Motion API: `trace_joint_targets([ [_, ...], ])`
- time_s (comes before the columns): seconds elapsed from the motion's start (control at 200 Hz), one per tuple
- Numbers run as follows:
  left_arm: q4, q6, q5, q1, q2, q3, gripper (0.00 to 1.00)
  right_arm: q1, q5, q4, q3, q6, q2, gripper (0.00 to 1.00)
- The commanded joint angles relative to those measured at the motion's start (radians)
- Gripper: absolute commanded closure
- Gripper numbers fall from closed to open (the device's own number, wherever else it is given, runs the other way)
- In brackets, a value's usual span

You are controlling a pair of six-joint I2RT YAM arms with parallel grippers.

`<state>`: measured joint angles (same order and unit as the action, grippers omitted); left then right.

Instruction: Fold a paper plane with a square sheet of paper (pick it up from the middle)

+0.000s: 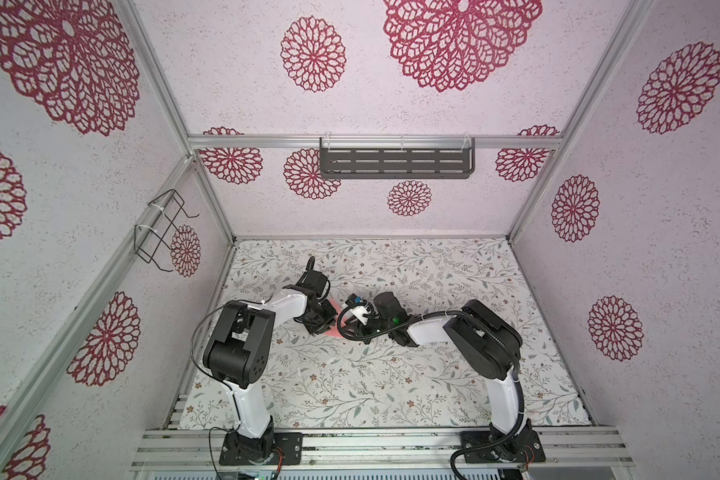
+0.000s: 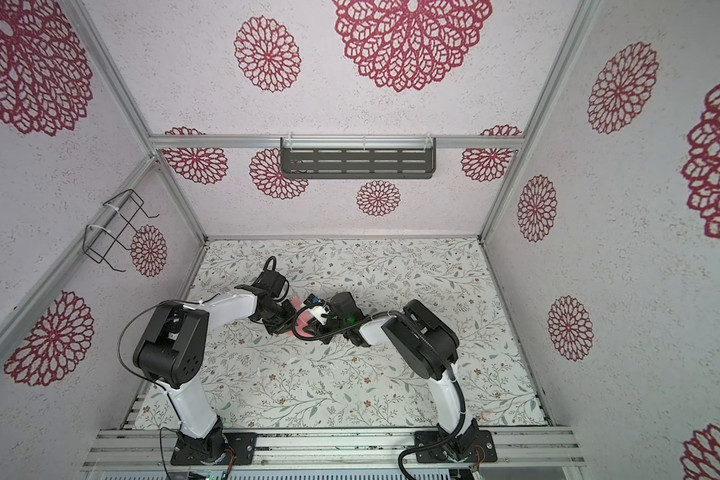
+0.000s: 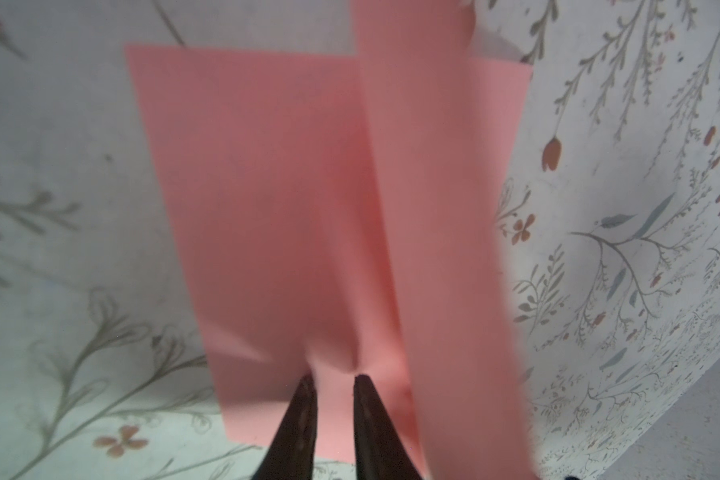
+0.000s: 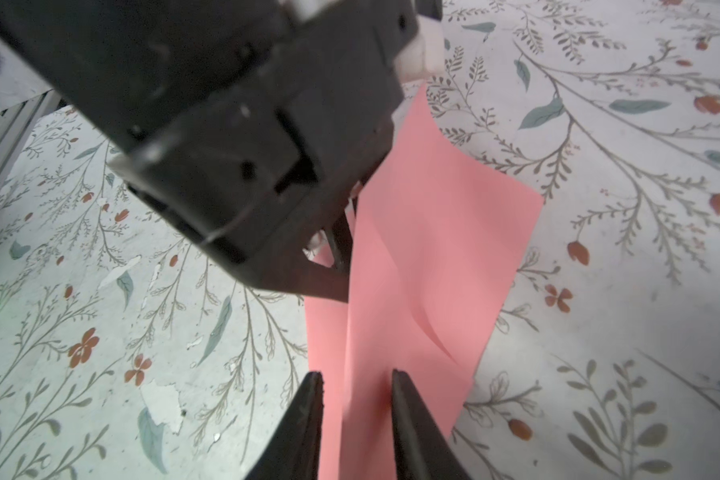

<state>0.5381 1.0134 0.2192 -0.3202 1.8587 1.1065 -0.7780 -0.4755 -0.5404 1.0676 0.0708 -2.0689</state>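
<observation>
The square sheet of paper [image 3: 267,187], plain salmon pink, lies on the floral table mid-way between my two arms, with a ridge raised along its middle [image 4: 433,249]. In both top views only slivers of the sheet [image 1: 332,309] [image 2: 297,303] show between the grippers. My left gripper [image 3: 335,378] is part open at the raised ridge, which puckers at its tips. My right gripper [image 4: 356,374] straddles the same ridge from the opposite side, its jaws apart with a gap beside the paper. The left gripper's black body [image 4: 225,145] fills much of the right wrist view. A paper plane is out of view.
The floral table cover [image 1: 391,374] has small peeled patches [image 4: 163,399]. A dark slotted shelf [image 1: 395,162] hangs on the back wall and a wire rack [image 1: 163,230] on the left wall. An aluminium rail [image 1: 371,444] carries both arm bases at the front.
</observation>
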Motion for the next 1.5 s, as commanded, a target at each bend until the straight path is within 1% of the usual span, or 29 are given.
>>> trace_joint_targets([
  [0.0, 0.069, 0.001, -0.017, -0.007, 0.011, -0.010, 0.79, -0.003, -0.021, 0.000, 0.020, 0.012, -0.003, 0.75],
  [0.095, 0.065, 0.001, -0.017, -0.008, -0.001, -0.010, 0.79, -0.003, -0.036, 0.001, 0.020, 0.005, -0.007, 0.87],
  [0.19, 0.062, -0.002, -0.018, -0.005, -0.028, -0.007, 0.77, -0.003, -0.050, 0.009, 0.026, -0.006, -0.014, 0.93],
  [0.245, 0.060, -0.002, -0.026, -0.003, -0.057, -0.006, 0.75, -0.001, -0.055, 0.019, 0.032, -0.012, -0.020, 0.95],
  [0.34, 0.063, 0.006, -0.064, 0.006, -0.122, -0.019, 0.72, -0.001, -0.068, 0.034, 0.042, -0.037, -0.026, 0.96],
  [0.435, 0.035, 0.031, -0.104, 0.016, -0.197, -0.072, 0.70, -0.001, -0.089, 0.051, 0.057, -0.070, -0.032, 0.96],
  [0.655, -0.165, 0.094, -0.074, 0.023, -0.310, -0.247, 0.69, 0.000, -0.168, 0.094, 0.102, -0.157, -0.078, 0.97],
  [0.876, -0.297, 0.134, -0.054, 0.024, -0.376, -0.360, 0.66, 0.002, -0.199, 0.141, 0.127, -0.200, -0.100, 0.97],
  [1.061, -0.361, 0.163, -0.061, 0.027, -0.407, -0.427, 0.64, 0.000, -0.219, 0.195, 0.158, -0.251, -0.129, 0.97],
  [1.136, -0.378, 0.169, -0.063, 0.031, -0.415, -0.440, 0.64, 0.002, -0.204, 0.195, 0.152, -0.290, -0.133, 0.98],
  [1.201, -0.404, 0.158, -0.041, 0.030, -0.414, -0.436, 0.64, 0.002, -0.195, 0.172, 0.131, -0.328, -0.126, 0.98],
  [1.286, -0.419, 0.129, -0.023, 0.029, -0.411, -0.412, 0.63, 0.006, -0.151, 0.142, 0.088, -0.369, -0.091, 0.98],
  [1.406, -0.434, 0.103, -0.008, 0.019, -0.415, -0.384, 0.63, 0.017, -0.060, 0.098, -0.006, -0.399, 0.007, 0.97],
  [1.491, -0.443, 0.096, 0.001, 0.012, -0.412, -0.372, 0.63, 0.033, 0.031, 0.083, -0.087, -0.416, 0.094, 0.97],
])
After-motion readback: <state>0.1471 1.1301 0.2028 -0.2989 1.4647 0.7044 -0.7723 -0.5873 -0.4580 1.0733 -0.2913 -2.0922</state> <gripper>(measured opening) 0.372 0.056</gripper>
